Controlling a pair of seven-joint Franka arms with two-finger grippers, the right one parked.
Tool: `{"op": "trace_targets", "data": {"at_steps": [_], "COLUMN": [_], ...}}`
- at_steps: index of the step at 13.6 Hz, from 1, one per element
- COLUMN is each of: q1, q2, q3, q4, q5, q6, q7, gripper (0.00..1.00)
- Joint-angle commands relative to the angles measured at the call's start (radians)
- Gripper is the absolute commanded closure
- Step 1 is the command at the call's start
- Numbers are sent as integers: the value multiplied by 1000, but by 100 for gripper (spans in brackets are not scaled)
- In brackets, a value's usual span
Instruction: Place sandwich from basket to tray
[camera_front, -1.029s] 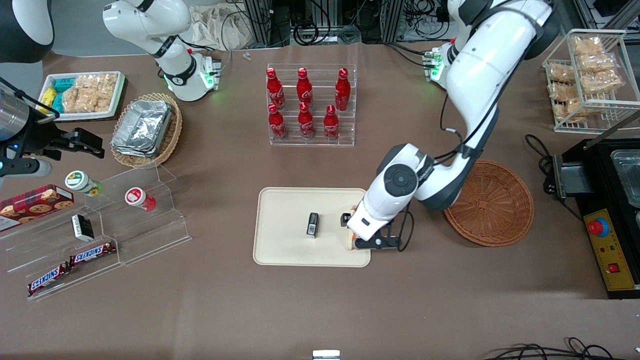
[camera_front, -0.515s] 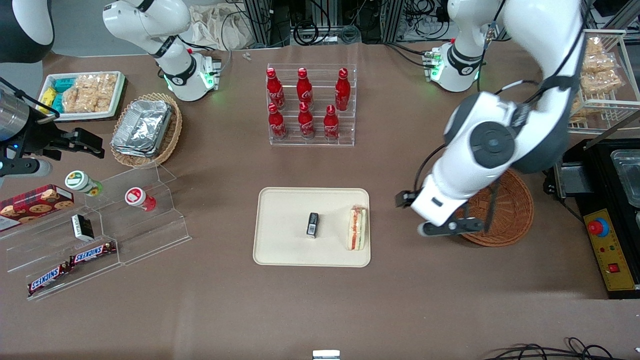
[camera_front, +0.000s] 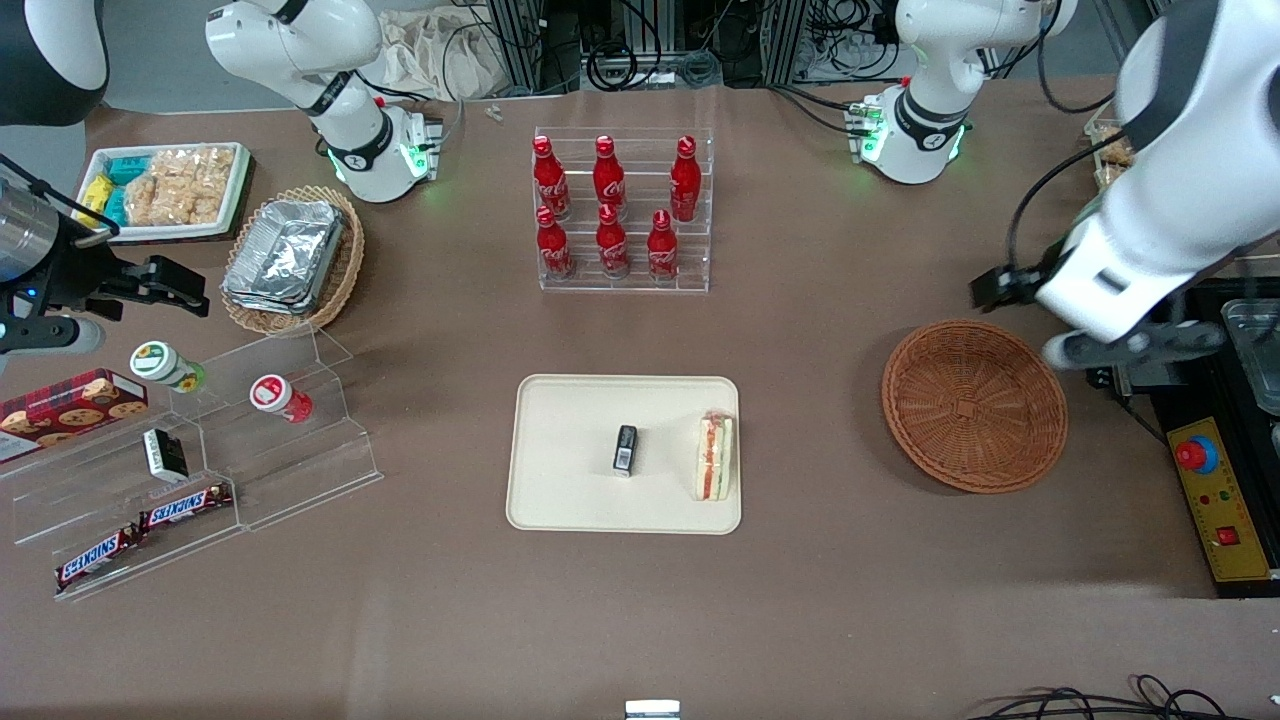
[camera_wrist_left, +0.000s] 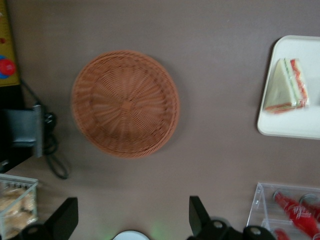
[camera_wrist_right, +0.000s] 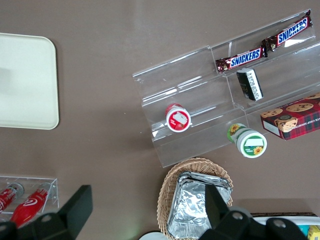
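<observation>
Sandwich (camera_front: 715, 457) lying on the cream tray (camera_front: 570, 495) at lower centre of front view, beside a small black object (camera_front: 625, 448), brown basket (camera_front: 975, 405) empty at right, hand (camera_front: 1085, 322) raised above its upper right edge, fingers (camera_wrist_left: 64, 220) wide apart, holding nothing

Light: even, diffuse, from overhead. The table (camera_front: 800, 600) is evenly bright. Shadows are soft, and a faint one lies at 6 o'clock of the tray (camera_front: 560, 500). There is glare on the foil trays (camera_front: 285, 255).

The left wrist view is soft throughout, with the basket (camera_wrist_left: 125, 104) weave smeared. The right wrist view is crisp.

The gripper (camera_front: 1135, 347), slightly blurred, hangs at 2 o'clock of the basket (camera_front: 975, 405), fingers (camera_wrist_left: 67, 217) spread wide.
</observation>
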Motion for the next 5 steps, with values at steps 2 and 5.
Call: {"op": "trace_targets", "data": {"at_steps": [2, 5], "q1": [-67, -70], "q2": [-81, -79], "q3": [125, 149], "q4": [-60, -51], "q5": [-65, -93], "q6": [-7, -7], "q7": [66, 76], "gripper": [1, 1]}}
